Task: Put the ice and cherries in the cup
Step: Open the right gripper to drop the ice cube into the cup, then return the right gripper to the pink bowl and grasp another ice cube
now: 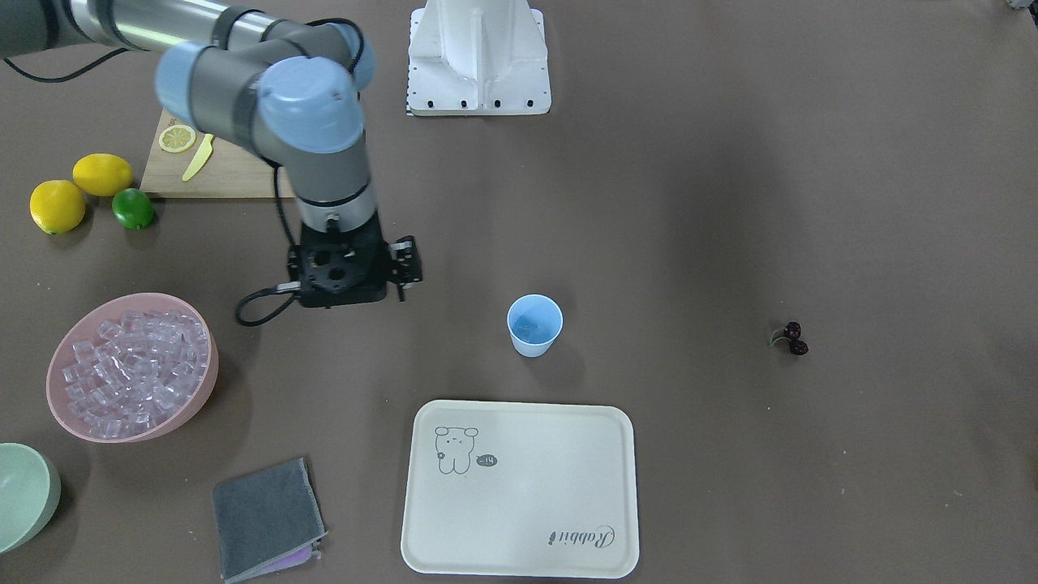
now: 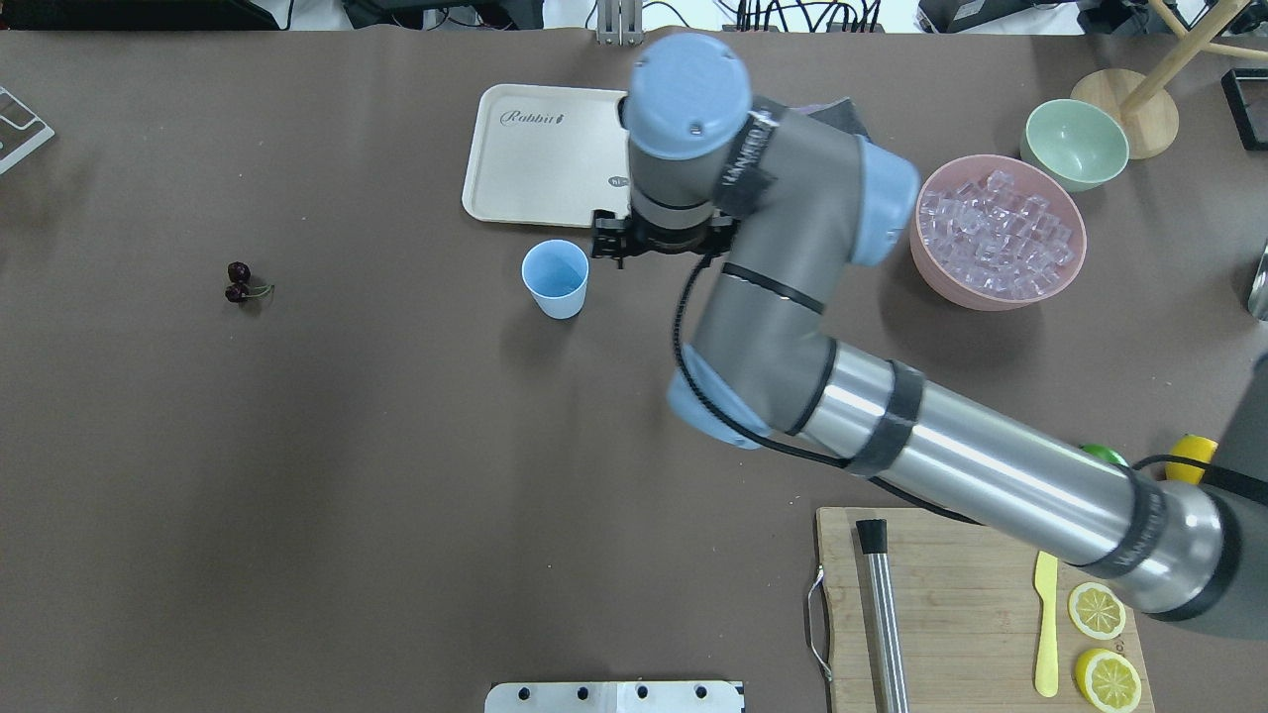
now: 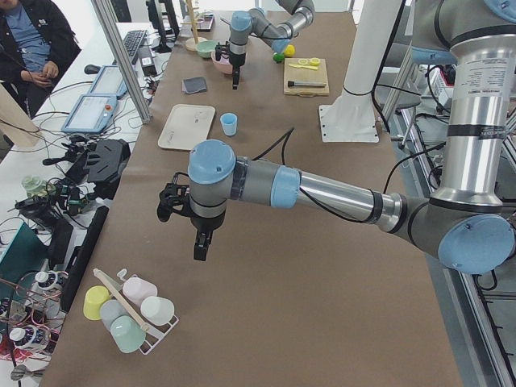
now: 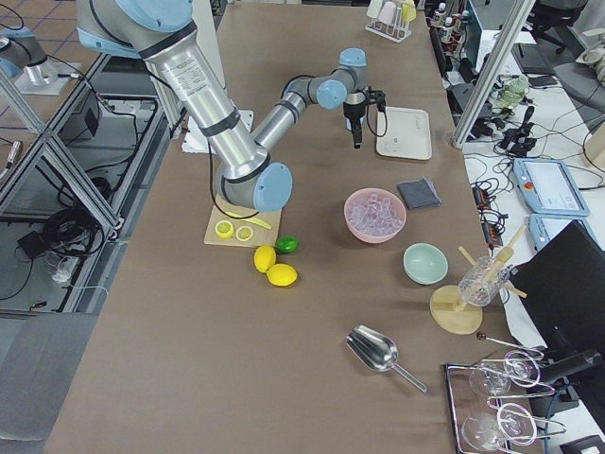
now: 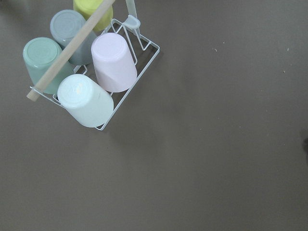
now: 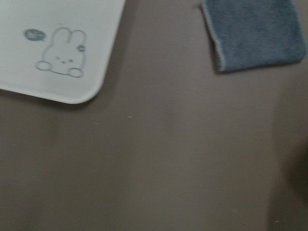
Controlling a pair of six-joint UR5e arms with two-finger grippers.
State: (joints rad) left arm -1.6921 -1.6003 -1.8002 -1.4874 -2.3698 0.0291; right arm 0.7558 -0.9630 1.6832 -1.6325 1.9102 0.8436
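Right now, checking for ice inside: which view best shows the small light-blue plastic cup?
Exterior front-facing: it looks down into the light-blue plastic cup, unobstructed. Overhead shows it too; exterior left, tiny; wrist views miss it.

Place: robotics lab | Evidence: grey-and-blue robot arms (image 2: 892, 426) reached over the brown-covered desk (image 2: 396, 495); a white bolted pedestal (image 1: 478, 57) stood at one long edge | Opposite edge: aluminium posts (image 3: 121, 56), teach pendants (image 3: 89, 113), tangled cables (image 3: 72, 145) | Seated operator (image 3: 32, 40) was beyond that edge, near its far corner.

Brown-covered table (image 2: 297, 495); aluminium posts (image 3: 121, 56); cluttered side bench (image 4: 558, 95); floor (image 4: 57, 378) perhaps tiled.
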